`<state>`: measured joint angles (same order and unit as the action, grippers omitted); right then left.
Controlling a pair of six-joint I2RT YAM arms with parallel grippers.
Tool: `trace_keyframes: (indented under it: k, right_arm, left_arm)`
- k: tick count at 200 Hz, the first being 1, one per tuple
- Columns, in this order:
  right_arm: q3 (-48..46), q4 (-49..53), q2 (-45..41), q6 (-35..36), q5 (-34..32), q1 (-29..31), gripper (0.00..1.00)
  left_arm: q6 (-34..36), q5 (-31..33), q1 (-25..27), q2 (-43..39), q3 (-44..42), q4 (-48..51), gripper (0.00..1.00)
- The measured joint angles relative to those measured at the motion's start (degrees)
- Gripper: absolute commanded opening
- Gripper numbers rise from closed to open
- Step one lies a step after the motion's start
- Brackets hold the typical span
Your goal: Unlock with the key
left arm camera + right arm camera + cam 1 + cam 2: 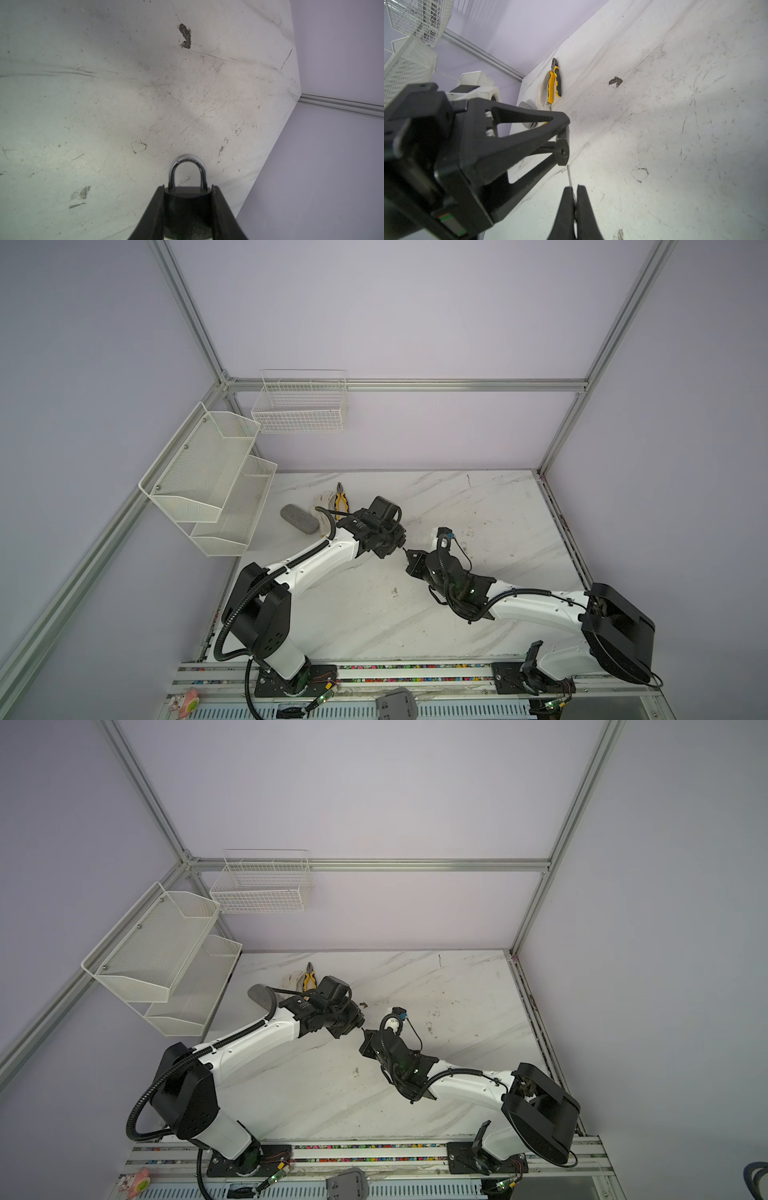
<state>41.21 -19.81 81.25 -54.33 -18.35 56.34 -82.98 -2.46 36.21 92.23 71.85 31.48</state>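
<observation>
The right gripper is pinching the key by its head, fingers pressed together on it; the left gripper is clamping the black padlock by its body, the shackle pointing away from the wrist, still seated.

The key's long axis is running straight out from the right fingertips toward the padlock's underside; its tip is sitting just beside the keyhole, at the body's edge, not in the slot.

Likely trouble: the blade is looking slightly off the keyhole, so pushing now may be jamming it against the casing; that could be twisting the thin key in the pinch, or shoving the padlock askew in the left jaws.
</observation>
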Motion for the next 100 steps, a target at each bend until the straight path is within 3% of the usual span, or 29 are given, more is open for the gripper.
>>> trace_keyframes:
  k: [100]
  right_arm:
    - [1.09, 0.35, 0.44, 0.57, -0.07, -1.07, 0.0]
  left_arm:
    - [-0.48, 0.15, 0.31, 0.0, -0.52, -0.63, 0.0]
